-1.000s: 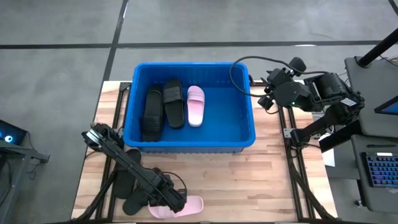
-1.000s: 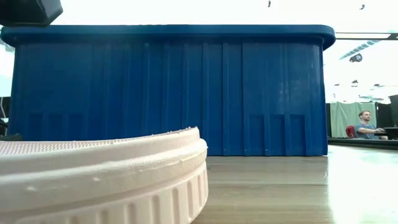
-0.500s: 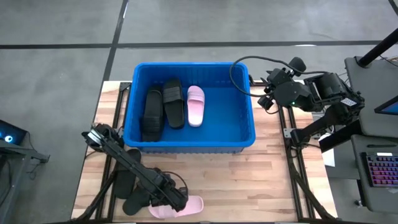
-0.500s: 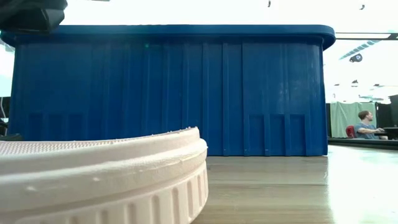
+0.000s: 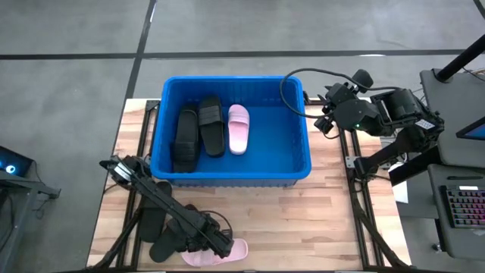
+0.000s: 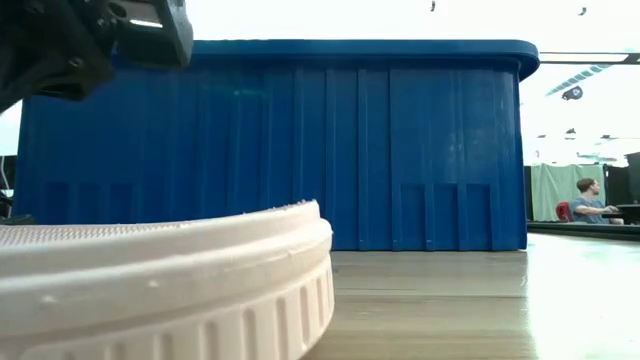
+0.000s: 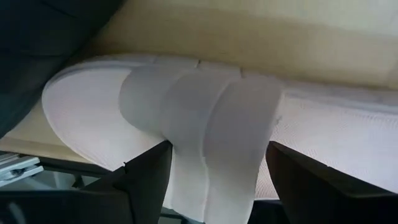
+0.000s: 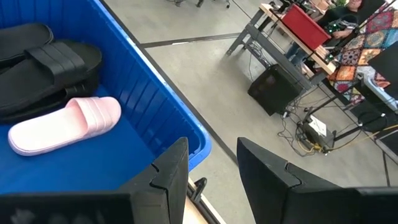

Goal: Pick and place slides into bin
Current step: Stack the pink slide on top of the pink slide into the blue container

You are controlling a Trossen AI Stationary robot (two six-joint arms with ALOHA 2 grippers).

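Left gripper (image 5: 225, 249) low at the table's (image 5: 303, 220) near edge, jaws spread to either side of the strap of a pink slide (image 7: 205, 143), not closed on it. That slide lies flat on the table; black slides (image 5: 155, 231) lie just beside it. Bin (image 5: 299, 171) at the table's far side holds two black slides (image 5: 198, 130) and one pink slide (image 5: 238, 127). Right gripper (image 5: 326, 114) waits off the bin's right rim, jaws parted, holding nothing.
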